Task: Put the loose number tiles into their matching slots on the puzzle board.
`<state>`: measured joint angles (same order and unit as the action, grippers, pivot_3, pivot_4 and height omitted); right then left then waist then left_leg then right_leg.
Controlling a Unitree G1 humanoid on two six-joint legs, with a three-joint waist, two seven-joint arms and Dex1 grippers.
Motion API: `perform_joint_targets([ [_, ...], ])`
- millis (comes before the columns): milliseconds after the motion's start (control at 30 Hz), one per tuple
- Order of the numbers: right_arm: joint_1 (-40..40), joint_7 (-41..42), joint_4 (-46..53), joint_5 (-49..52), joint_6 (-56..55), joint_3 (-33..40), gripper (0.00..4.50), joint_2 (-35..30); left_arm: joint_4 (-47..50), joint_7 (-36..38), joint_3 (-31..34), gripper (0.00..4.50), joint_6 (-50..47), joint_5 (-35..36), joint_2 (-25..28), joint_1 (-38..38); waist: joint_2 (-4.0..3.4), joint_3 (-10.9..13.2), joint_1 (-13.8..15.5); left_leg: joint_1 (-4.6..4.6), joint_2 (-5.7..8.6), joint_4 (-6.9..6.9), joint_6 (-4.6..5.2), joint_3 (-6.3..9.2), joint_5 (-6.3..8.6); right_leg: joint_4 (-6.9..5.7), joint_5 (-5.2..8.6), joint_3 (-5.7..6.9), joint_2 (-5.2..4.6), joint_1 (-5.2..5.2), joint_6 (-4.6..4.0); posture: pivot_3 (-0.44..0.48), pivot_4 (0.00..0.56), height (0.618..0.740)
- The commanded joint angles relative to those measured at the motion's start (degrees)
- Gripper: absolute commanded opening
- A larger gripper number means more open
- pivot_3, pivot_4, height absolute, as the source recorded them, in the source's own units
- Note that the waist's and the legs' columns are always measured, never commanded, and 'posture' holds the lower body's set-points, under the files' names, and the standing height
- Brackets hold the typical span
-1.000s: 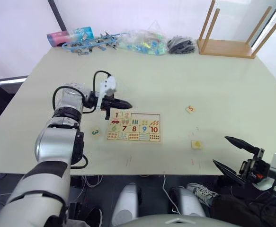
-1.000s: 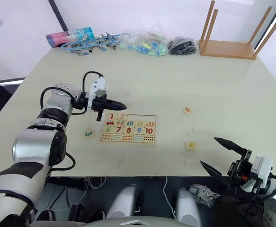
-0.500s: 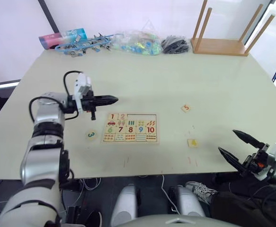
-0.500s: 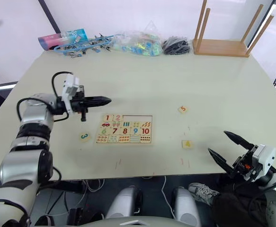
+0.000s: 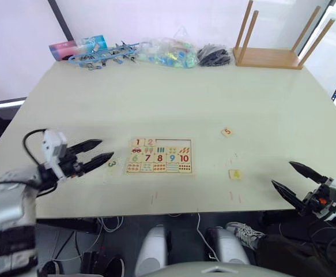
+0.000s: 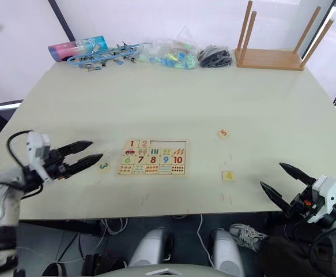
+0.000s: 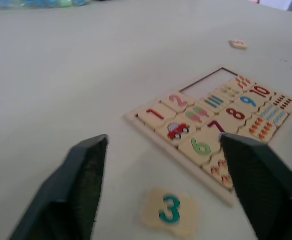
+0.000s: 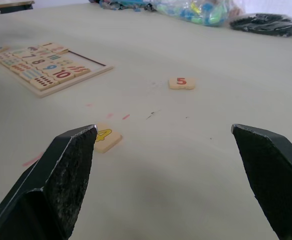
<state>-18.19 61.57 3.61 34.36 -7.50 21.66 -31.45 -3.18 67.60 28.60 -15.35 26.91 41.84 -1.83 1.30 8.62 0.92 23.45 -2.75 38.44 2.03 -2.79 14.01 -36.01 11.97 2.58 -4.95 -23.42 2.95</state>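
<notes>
The puzzle board [image 5: 160,156] lies flat in the middle of the table, with tiles 1 and 2 seated in its top row and empty slots [image 5: 174,142] to their right. A loose tile with a green 3 [image 5: 112,164] rests just left of the board. My left gripper [image 5: 106,148] stands open beside that tile, fingers pointing at it, holding nothing. A tile with a 5 [image 5: 227,132] and a yellow 4 tile [image 5: 235,173] lie right of the board. My right gripper [image 5: 282,173] hovers open at the table's front right, empty, with the 4 tile [image 8: 104,137] ahead of it.
An upturned wooden stool [image 5: 271,56] stands at the back right. Along the back edge lie a pink-and-blue tube [image 5: 78,45], blue clips [image 5: 107,53], a clear bag of coloured pieces [image 5: 170,53] and a black bundle [image 5: 216,55].
My left arm has drawn back from the board's top-left corner to the front left, and its gripper has gone from shut to open. The right gripper has moved a short way and is slightly lower.
</notes>
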Motion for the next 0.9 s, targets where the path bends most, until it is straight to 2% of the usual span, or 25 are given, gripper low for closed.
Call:
perform_joint_targets([
  [33, -1.2, 2.3, 0.3, 1.2, 0.4, 1.4, 4.5, -1.4, 4.8, -1.9, 3.8, 4.4, 2.0, 1.0, -1.1, -6.6, -0.07, -0.1, 0.0, -0.01, 0.0, 0.0, -0.03, -0.01, 0.02, 0.0, 0.0, 0.0, -0.02, 0.0, 0.01, 0.0, 0.15, 0.737],
  [133, -1.9, 4.0, -0.5, 0.9, -0.3, 1.6, 4.5, -1.7, 6.9, -3.0, 5.1, 4.4, 4.0, 1.1, -2.7, -12.6, -0.09, -0.1, 0.2, -0.01, 0.01, -0.04, -0.11, -0.03, 0.07, 0.04, 0.02, 0.01, -0.06, -0.01, 0.02, 0.0, 0.15, 0.737],
  [333, -3.2, 6.6, -0.8, 1.6, 0.0, 2.4, 4.5, -2.2, 7.9, -2.6, 5.6, 4.4, 7.3, 1.0, -3.9, -19.4, -0.09, -0.2, -0.1, 0.01, -0.03, -0.08, -0.12, -0.07, 0.08, 0.09, 0.03, -0.01, -0.05, -0.06, 0.03, 0.0, 0.15, 0.737],
  [600, -6.8, 8.2, 0.4, 2.8, -0.4, 4.7, 4.5, -2.1, 4.1, -2.6, 4.5, 4.4, 11.1, -0.2, -2.9, -19.2, -0.21, -0.3, 0.1, 0.03, -0.04, -0.08, -0.28, -0.05, 0.17, 0.09, 0.04, 0.02, -0.08, -0.09, 0.04, 0.0, 0.15, 0.737],
  [900, -6.0, 8.0, -0.8, 1.7, -3.4, 4.6, 4.5, -0.6, 0.3, -1.9, 3.0, 4.4, 14.3, -0.7, -2.1, -17.8, -0.24, -0.2, -0.1, 0.11, -0.09, -0.09, -0.28, -0.1, 0.18, 0.1, 0.04, 0.03, -0.06, -0.21, 0.04, 0.0, 0.15, 0.737],
])
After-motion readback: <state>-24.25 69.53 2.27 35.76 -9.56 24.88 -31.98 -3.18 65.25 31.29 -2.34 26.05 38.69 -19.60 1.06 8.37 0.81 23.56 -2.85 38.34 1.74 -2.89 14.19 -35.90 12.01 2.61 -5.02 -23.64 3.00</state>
